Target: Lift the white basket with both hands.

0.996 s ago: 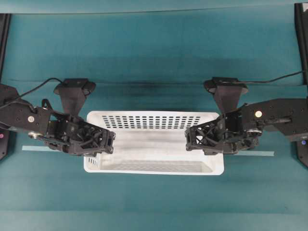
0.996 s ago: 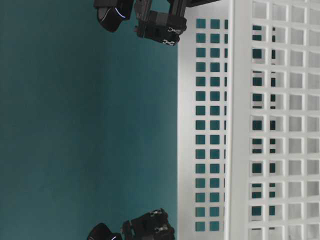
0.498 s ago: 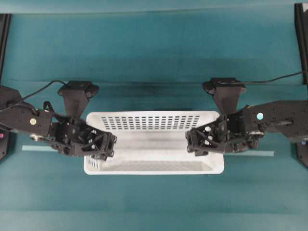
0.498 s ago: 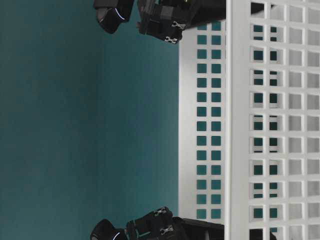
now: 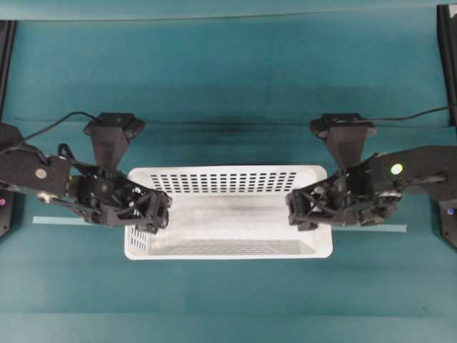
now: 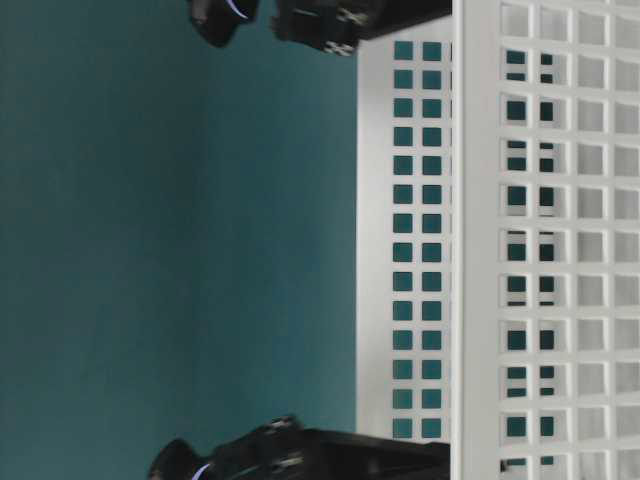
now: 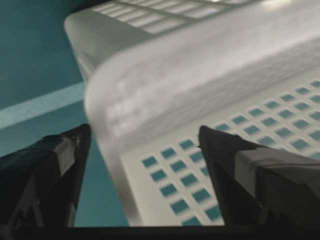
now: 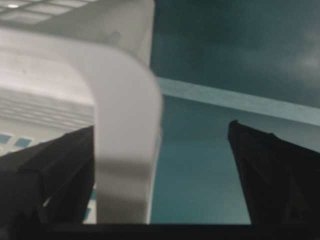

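The white basket (image 5: 228, 170) rests on the teal table, long sides running left to right. My left gripper (image 5: 161, 213) stands open over its left end. In the left wrist view the rolled rim (image 7: 165, 75) passes between the fingers of the left gripper (image 7: 144, 129), one finger outside the wall and one inside over the perforations. My right gripper (image 5: 295, 211) stands open at the right end. In the right wrist view the rim (image 8: 125, 100) lies close to the inner finger of the right gripper (image 8: 162, 126), with a wide gap to the outer one. Nothing is clamped.
A pale tape strip (image 5: 51, 220) crosses the teal table (image 5: 228, 86) beneath both arms and shows again on the right as the same tape (image 5: 385, 229). Black frame posts (image 5: 447, 43) stand at the far corners. The table-level view shows the basket wall (image 6: 560, 250) close up.
Both grippers went from nearly shut on the basket's end rims to wide open. The right gripper shifted slightly rightward. The basket stays where it was on the table.
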Motion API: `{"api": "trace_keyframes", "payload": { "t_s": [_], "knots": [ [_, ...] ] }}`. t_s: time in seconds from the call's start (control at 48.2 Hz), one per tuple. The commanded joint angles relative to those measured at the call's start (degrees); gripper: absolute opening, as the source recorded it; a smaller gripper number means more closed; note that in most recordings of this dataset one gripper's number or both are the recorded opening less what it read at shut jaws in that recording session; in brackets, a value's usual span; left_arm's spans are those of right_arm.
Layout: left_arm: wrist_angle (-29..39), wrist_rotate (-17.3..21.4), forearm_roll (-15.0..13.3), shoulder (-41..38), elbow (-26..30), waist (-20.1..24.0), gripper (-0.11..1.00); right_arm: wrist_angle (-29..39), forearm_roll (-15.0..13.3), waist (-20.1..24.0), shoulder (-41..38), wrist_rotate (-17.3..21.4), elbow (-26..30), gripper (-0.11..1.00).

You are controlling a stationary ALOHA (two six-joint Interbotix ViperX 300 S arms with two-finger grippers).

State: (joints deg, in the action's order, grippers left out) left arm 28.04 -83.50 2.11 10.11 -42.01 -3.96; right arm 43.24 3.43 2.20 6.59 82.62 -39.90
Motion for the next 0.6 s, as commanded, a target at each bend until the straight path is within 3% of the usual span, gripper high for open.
{"api": "trace_keyframes", "payload": {
  "t_s": [0.0,0.436,0.581],
  "knots": [
    [0.2,0.3,0.2,3.1,1.1,0.4,0.87,0.4,0.0,-0.4,1.7,-0.4,0.8,0.97],
    [4.5,1.0,0.2,18.5,0.2,0.8,0.87,-0.2,-1.8,-1.7,18.0,-1.1,0.9,0.97],
    [4.4,3.5,0.2,24.0,-1.1,1.0,0.87,-7.6,-4.7,-1.7,24.3,-5.2,-1.6,0.97]
  ]
}}
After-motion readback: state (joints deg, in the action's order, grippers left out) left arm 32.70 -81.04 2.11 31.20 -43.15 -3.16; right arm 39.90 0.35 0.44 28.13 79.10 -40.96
